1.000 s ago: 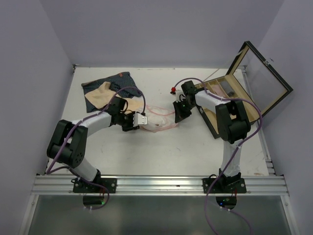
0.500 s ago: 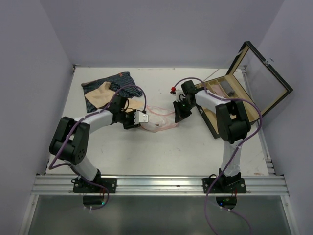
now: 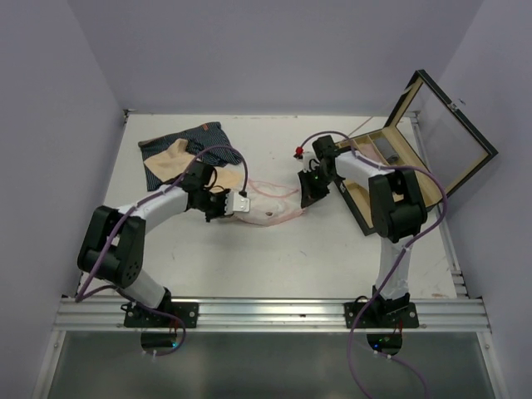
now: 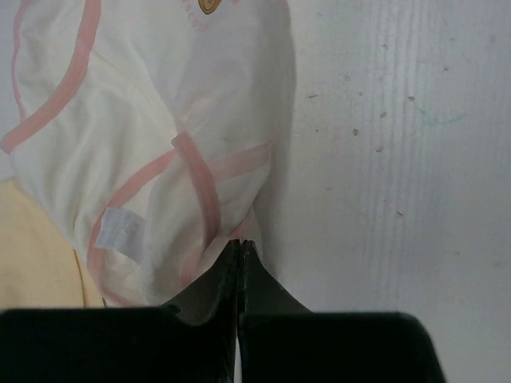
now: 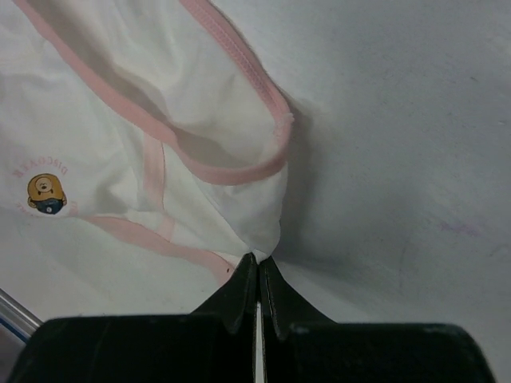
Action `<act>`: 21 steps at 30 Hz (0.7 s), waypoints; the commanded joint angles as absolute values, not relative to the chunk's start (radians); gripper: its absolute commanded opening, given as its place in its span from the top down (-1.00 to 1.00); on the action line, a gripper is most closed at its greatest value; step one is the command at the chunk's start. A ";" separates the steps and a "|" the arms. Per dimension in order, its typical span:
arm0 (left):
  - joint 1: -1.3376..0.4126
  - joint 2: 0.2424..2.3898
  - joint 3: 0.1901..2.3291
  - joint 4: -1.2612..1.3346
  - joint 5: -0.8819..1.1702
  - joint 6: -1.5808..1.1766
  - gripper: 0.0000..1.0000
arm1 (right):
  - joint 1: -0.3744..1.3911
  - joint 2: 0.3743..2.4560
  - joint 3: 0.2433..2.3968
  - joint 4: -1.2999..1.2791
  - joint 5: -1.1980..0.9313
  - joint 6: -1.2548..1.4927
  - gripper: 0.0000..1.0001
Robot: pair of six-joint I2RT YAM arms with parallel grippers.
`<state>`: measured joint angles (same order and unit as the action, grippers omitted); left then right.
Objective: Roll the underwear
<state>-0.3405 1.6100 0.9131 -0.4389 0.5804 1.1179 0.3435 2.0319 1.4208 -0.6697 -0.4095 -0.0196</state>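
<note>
Pinching one underwear (image 3: 271,213) of three: two end effectors (image 4: 240,244) (image 5: 257,258).

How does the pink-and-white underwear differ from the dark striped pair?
The pink-and-white pair is pale and smaller; the navy striped pair is dark and larger. The pink-and-white pair is pinched at opposite ends by the left pincer and right pincer; the navy pair lies untouched, a beige garment on it. Both rest on the table.

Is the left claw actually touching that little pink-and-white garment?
Touching. The left wrist view shows the left gripper shut on a corner of the pink-and-white garment, with the cloth bunching right into its closed tips.
</note>
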 commanded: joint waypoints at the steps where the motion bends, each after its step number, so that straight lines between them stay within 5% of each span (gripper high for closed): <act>1: -0.327 1.494 0.959 -0.610 0.638 1.225 1.00 | 0.302 1.987 1.460 -0.710 -0.422 -0.028 1.00; 15: -0.333 1.491 1.045 -1.198 0.765 1.508 1.00 | 0.276 1.937 1.433 -0.854 -0.486 -0.089 1.00; 21: -0.437 1.419 0.942 -1.189 0.784 1.458 1.00 | 0.276 1.924 1.388 -0.864 -0.471 -0.083 1.00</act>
<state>-0.3859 1.4738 0.9939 -1.1099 0.7338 1.4563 0.2836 1.9755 1.4071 -0.8303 -0.4900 -0.0631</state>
